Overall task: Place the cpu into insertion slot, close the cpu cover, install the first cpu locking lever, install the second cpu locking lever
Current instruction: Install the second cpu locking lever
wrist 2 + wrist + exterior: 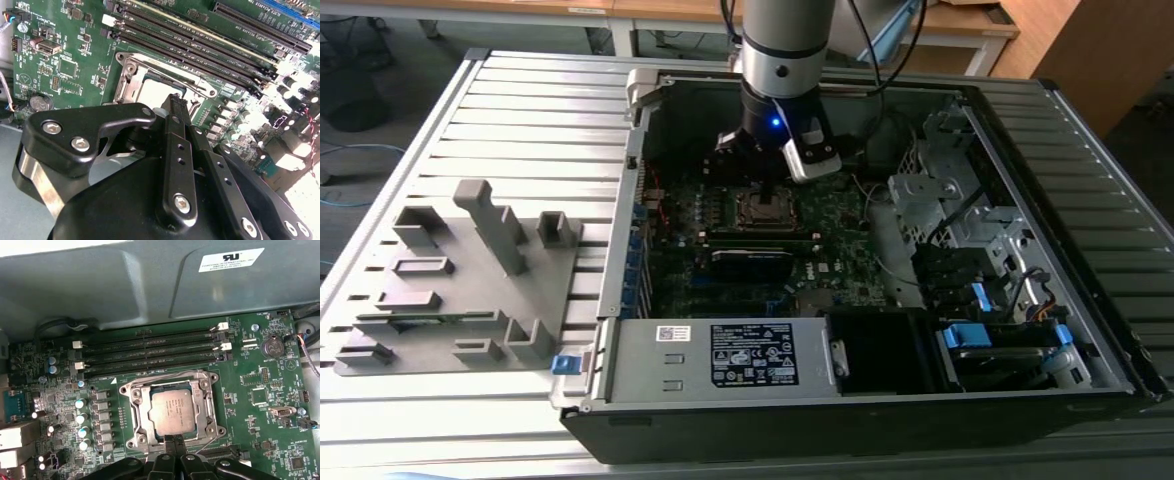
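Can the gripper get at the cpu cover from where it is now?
Probably yes: the gripper sits right at the edge of the cpu cover, with nothing between them in the first wrist view.

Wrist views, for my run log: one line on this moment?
grey square cpu: seated in black insertion slot | silver frame cpu cover: down | gripper: shut, at socket edge

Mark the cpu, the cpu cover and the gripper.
cpu (172, 411): first wrist view, centre of its grey metal top.
cpu cover (141, 412): first wrist view, one side bar of the silver frame beside the chip.
gripper (174, 440): first wrist view, between the black fingertips.
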Controlling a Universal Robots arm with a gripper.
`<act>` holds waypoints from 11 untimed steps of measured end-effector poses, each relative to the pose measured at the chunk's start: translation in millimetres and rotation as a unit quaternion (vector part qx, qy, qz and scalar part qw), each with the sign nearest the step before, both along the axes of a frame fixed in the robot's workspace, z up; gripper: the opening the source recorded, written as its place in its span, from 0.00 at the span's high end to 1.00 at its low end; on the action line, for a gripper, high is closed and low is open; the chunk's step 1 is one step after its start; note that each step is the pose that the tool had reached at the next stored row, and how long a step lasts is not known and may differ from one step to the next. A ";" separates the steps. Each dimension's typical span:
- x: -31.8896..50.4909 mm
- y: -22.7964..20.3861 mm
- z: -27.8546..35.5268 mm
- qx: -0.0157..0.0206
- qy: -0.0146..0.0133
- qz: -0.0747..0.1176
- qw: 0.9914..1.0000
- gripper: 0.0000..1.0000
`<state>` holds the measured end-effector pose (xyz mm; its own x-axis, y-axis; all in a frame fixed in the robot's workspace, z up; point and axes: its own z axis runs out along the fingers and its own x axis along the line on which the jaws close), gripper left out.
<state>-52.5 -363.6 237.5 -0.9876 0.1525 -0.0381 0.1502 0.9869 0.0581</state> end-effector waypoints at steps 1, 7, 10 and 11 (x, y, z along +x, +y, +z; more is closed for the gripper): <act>0.0 0.0 0.6 0.000 0.000 0.000 1.000 0.89; 0.3 -0.1 4.0 0.000 0.000 0.000 1.000 0.89; 0.3 -1.4 4.1 0.000 0.000 0.000 1.000 0.89; 0.3 -2.2 4.2 0.000 0.000 0.000 1.000 0.89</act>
